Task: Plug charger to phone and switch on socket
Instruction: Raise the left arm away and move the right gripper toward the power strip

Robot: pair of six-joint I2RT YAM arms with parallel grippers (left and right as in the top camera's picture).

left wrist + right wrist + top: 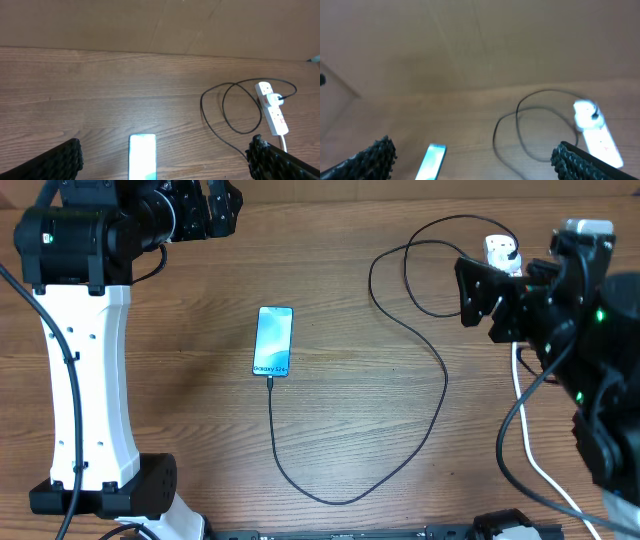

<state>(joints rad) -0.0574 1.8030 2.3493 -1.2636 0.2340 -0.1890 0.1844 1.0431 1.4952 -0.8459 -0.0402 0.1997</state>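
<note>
The phone lies flat mid-table with its blue screen up; it also shows as the phone and the phone. The black charger cable meets its lower end, sweeps round in a wide loop and coils up to the socket, a white strip partly hidden by my right arm. The charger's white plug sits in the socket. My left gripper hovers open at the back left, far from the phone. Beside the socket, my right gripper is open and holds nothing.
The socket's thick white cord runs down the right side toward the front edge. The left arm's white base stands at the left. A brown board backs the wooden table.
</note>
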